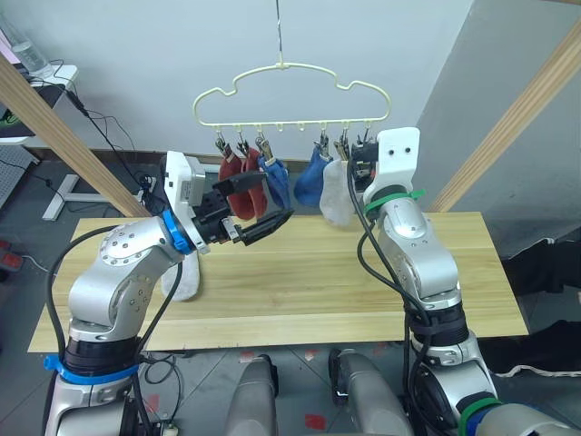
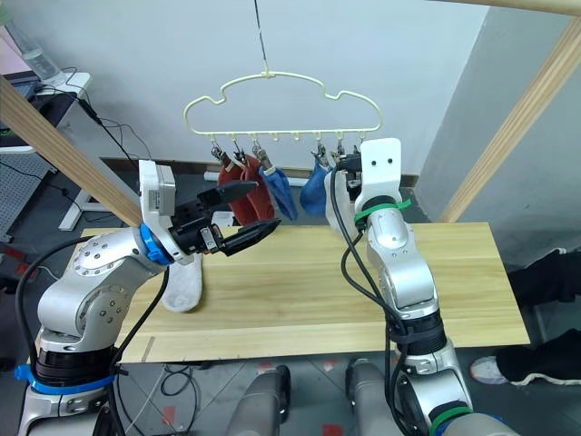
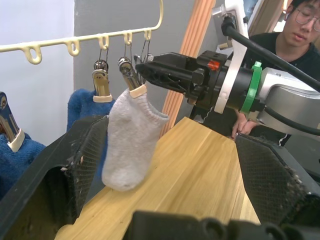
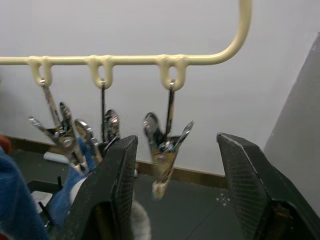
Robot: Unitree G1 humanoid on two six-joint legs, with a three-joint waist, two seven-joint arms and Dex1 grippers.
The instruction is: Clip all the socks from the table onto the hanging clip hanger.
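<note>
The pale-yellow clip hanger [image 1: 290,91] hangs above the table's [image 1: 309,291] far edge. Two rust-red socks [image 1: 238,180], two blue socks [image 1: 309,182] and a light grey sock [image 1: 336,198] hang from its clips. Another grey sock [image 2: 184,286] lies on the table at the left, partly behind my left arm. My left gripper [image 2: 265,205] is open and empty in front of the red socks. My right gripper [image 1: 360,157] is raised at the hanger's right end, open around an empty silver clip [image 4: 165,150], just beside the hanging grey sock [image 3: 131,140].
Slanted wooden beams [image 1: 64,127] [image 1: 513,118] flank the table. A person [image 3: 295,30] sits behind the right side. A desk with cables [image 1: 45,91] stands at the back left.
</note>
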